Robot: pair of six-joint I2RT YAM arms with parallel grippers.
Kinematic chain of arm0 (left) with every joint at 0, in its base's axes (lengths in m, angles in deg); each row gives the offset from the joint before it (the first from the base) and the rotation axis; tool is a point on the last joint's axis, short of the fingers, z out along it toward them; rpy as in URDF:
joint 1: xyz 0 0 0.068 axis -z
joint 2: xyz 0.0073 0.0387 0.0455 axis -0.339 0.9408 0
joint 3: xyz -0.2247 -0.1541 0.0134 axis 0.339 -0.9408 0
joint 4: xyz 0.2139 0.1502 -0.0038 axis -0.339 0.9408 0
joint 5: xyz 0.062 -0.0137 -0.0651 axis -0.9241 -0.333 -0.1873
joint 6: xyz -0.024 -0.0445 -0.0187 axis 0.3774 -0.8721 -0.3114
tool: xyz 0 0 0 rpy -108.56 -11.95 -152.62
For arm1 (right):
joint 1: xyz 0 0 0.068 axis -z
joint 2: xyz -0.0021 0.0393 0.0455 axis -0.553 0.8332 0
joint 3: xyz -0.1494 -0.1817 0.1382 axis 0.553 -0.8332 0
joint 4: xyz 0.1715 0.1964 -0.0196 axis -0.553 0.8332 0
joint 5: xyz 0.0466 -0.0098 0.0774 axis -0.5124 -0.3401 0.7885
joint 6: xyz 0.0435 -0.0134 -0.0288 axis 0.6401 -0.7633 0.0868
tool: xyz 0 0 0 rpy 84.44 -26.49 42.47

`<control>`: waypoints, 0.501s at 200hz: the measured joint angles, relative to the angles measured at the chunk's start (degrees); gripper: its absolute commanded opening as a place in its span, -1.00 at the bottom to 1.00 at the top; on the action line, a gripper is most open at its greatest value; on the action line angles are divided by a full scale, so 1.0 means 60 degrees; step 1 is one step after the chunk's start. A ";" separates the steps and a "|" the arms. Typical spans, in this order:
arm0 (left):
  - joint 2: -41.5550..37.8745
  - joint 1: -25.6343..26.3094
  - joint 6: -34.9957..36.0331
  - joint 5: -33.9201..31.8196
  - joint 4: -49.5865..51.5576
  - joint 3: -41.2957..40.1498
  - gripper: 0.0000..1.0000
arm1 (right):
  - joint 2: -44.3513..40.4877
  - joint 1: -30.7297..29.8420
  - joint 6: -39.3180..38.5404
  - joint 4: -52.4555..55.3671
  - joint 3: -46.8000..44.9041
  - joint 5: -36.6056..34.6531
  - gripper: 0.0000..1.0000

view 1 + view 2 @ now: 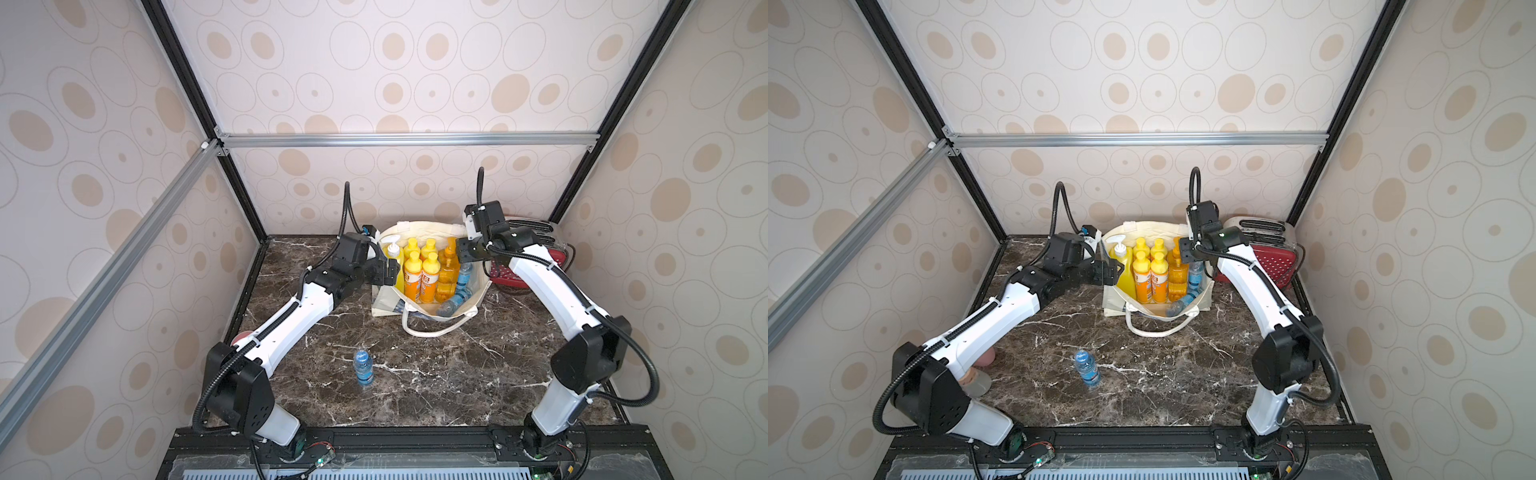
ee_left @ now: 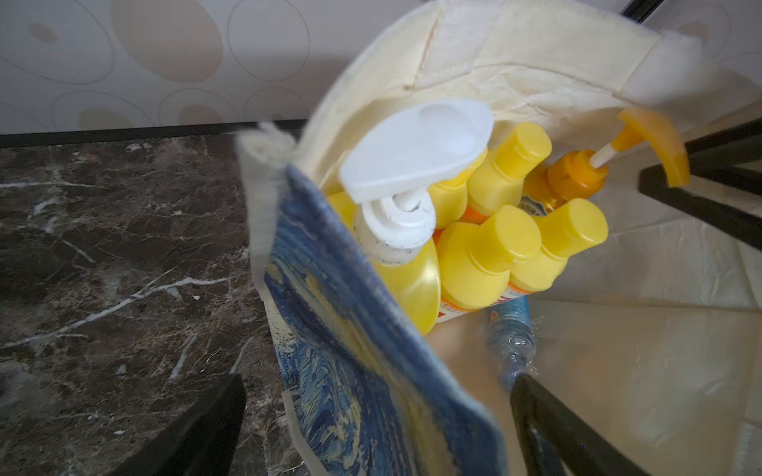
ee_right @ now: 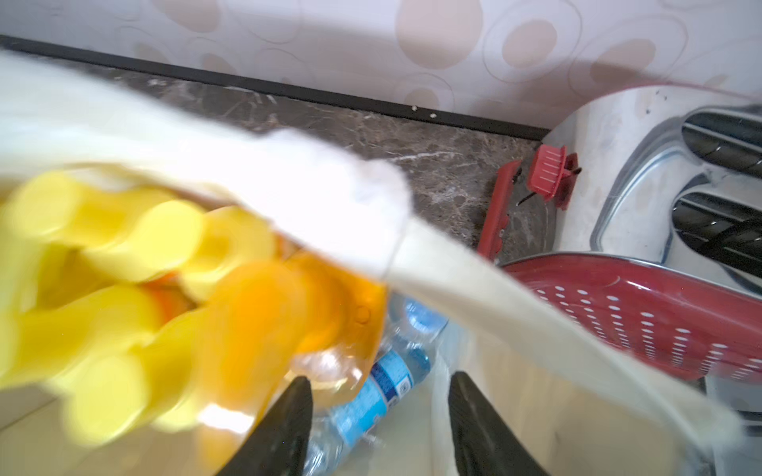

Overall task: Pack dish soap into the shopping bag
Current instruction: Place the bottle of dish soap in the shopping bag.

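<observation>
The shopping bag (image 1: 478, 293) (image 1: 1203, 296) stands open at the back middle of the marble table. Inside it stand the dish soap bottles: a big yellow one with a white pump (image 1: 394, 251) (image 2: 412, 152), several small orange yellow-capped ones (image 1: 428, 276) (image 2: 495, 247), and an amber orange-pump one (image 1: 449, 270) (image 3: 330, 313). My left gripper (image 1: 388, 270) (image 2: 379, 416) is open wide astride the bag's blue-printed wall (image 2: 350, 350), one finger outside, one inside. My right gripper (image 1: 463, 249) (image 3: 379, 412) is open inside the bag's right end, beside the amber bottle, holding nothing.
Clear blue-capped water bottles (image 1: 460, 284) (image 3: 387, 379) lie in the bag under my right gripper. Another water bottle (image 1: 363, 368) (image 1: 1087, 368) stands on the table near the front left. A red dotted toaster (image 1: 536, 253) (image 3: 659, 321) sits right of the bag. A rope handle (image 1: 432, 332) hangs in front.
</observation>
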 measured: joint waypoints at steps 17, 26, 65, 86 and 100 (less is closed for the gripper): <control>-0.0841 0.0000 0.0004 -0.0433 -0.0466 -0.0798 0.99 | -0.0925 -0.0951 -0.0273 0.0262 -0.0015 0.0135 0.12; -0.1311 0.0000 0.0004 -0.0674 -0.0678 -0.1115 0.99 | -0.1424 -0.1501 -0.0375 0.0299 -0.0131 0.0204 0.11; -0.2820 -0.0084 0.0033 -0.1909 -0.1716 -0.1956 0.99 | -0.3093 -0.3679 -0.0484 0.0448 -0.1610 0.0637 0.10; -0.3242 -0.0455 -0.0098 -0.2266 -0.2080 -0.2444 0.99 | -0.3228 -0.4630 -0.0346 0.0419 -0.2594 0.0725 0.11; -0.3435 -0.0918 -0.0262 -0.2404 -0.2157 -0.2812 0.99 | -0.3118 -0.5129 -0.0215 0.0368 -0.3078 0.0758 0.11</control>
